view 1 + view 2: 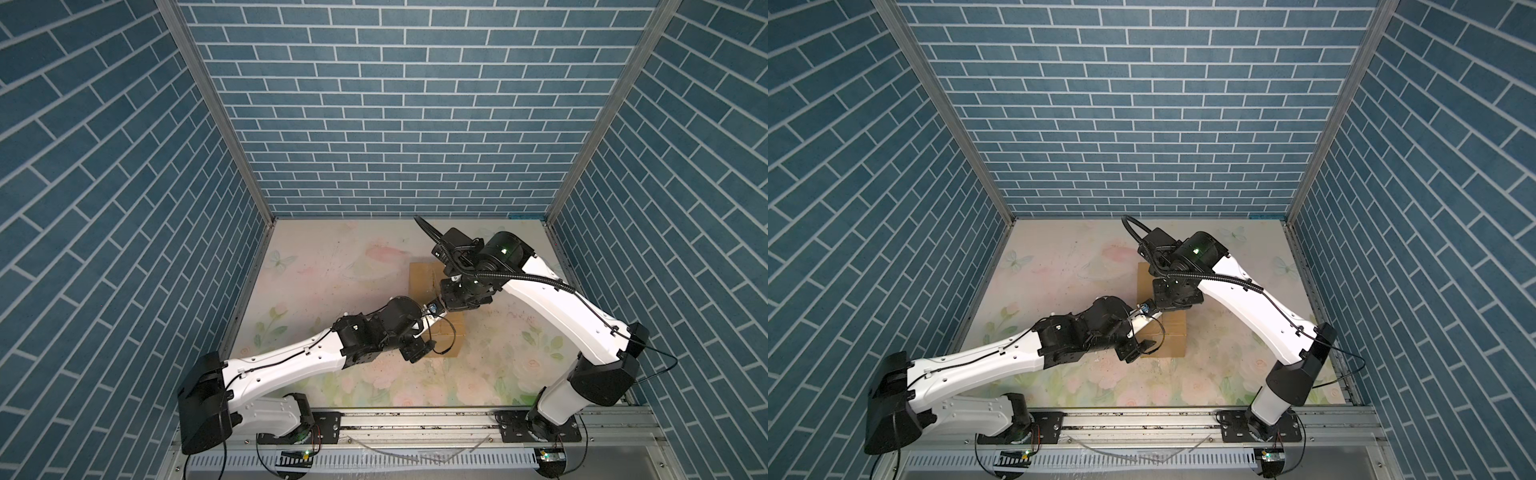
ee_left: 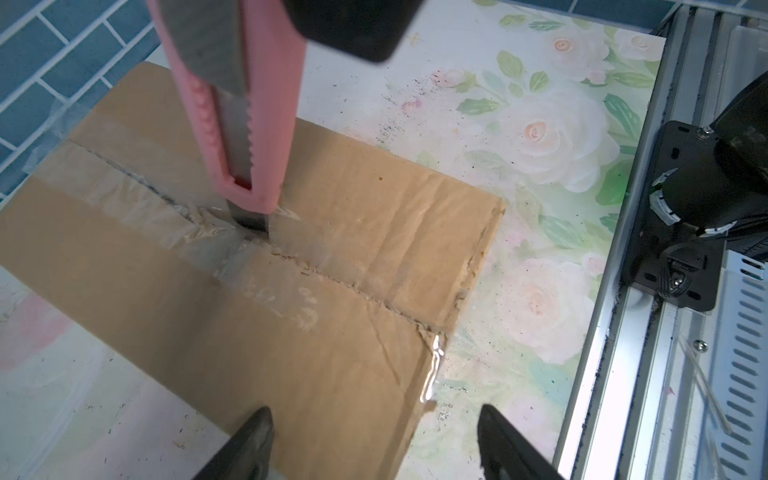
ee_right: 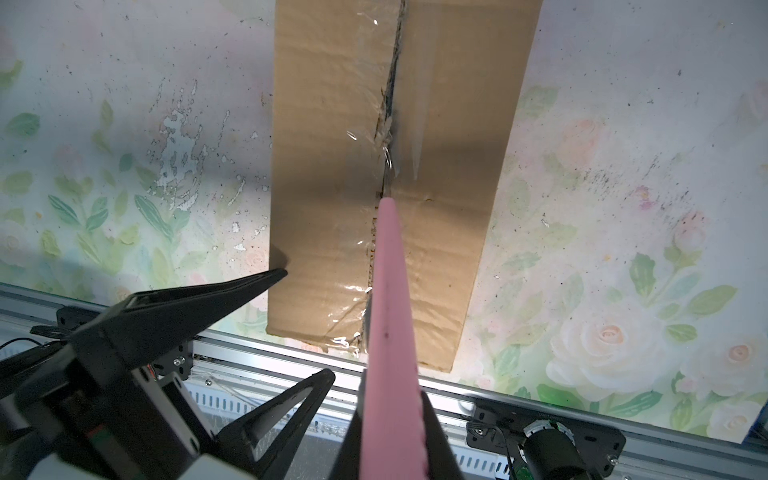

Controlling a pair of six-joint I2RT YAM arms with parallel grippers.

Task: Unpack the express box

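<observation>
Blue brick-print walls (image 1: 399,104) on three sides, floral surface (image 1: 332,257) below. Near mid-surface, flat with flaps down: the express box (image 2: 166,299), long axis running from the metal rail (image 2: 623,332) straight towards the back wall, taped seam (image 3: 391,83) along that same axis.

Over the box's middle: right jaws, clamped on the handle of the pink knife (image 2: 276,124). Stands nearly upright there, blade (image 2: 249,218) sunk into the seam about halfway along the box. On the box's wall-side half, shows as a dark parted slit. On the rail-side half, looks ragged but probably not cut through, though tape glare makes that hard to judge.

Just beside the box's rail-side corner, on the left arm's side: left jaws, spread wide, fingers (image 3: 241,282) empty.

Judged next: drawing the blade along the seam towards the box's rail-side end, straight towards the left jaws, the nearer pair for steadying that end.
</observation>
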